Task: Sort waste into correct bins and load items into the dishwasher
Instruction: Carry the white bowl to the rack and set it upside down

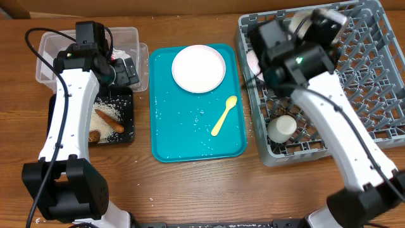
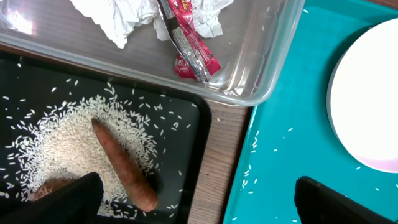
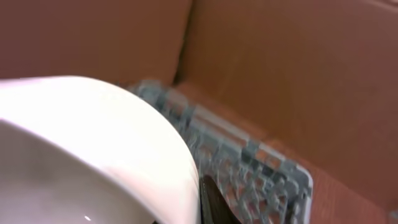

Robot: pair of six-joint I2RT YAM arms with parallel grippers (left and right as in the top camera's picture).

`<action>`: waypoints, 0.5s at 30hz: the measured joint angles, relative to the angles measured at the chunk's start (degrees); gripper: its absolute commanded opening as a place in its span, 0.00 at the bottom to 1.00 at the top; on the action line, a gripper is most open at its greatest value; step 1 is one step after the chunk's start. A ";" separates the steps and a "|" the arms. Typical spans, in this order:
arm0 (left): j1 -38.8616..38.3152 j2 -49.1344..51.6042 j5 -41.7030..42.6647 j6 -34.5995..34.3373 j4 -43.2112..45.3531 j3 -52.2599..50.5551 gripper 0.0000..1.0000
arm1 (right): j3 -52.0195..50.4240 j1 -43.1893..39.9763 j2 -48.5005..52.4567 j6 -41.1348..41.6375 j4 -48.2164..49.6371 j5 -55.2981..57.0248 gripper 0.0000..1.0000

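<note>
Right gripper (image 1: 314, 24) clamped on bowl (image 3: 93, 143) over back of dish rack (image 1: 373, 82); left gripper (image 2: 199, 208) wide, empty. Waste sorted: napkin (image 2: 118, 15), wrapper (image 2: 193, 50) in tub (image 2: 261, 68), rice (image 2: 62, 143) in black tray (image 2: 186, 162) — plate (image 1: 198, 68), spoon (image 1: 224, 116) still on teal tray (image 1: 183, 139).

No readable text or labels, print on the red-and-white wrapper (image 2: 193, 53) too blurred to read

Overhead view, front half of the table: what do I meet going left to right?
Shallow black rectangular tray strewn with white rice → teal serving tray carrying a pale yellow plastic spoon → large grey plastic dish rack holding a small white cup.
</note>
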 measured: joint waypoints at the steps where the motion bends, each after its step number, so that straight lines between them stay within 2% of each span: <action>1: 0.00 -0.02 -0.02 0.00 0.04 0.00 1.00 | -0.09 -1.64 0.96 -0.92 4.26 2.23 0.04; 4: 0.00 -0.02 0.00 0.00 -0.04 0.00 1.00 | -0.44 -6.34 4.13 -5.81 16.70 5.86 0.04; 8: 0.00 0.00 -0.02 0.00 0.02 0.00 1.00 | -0.52 -11.43 8.83 -15.17 30.12 4.83 0.04; 12: 0.00 0.00 -0.02 0.00 0.00 0.00 1.00 | -0.59 -14.69 13.88 -23.76 39.12 0.02 0.04; 15: 0.00 0.00 -0.02 0.00 0.00 0.00 1.00 | -0.61 -15.34 17.40 -27.17 43.41 -1.86 0.04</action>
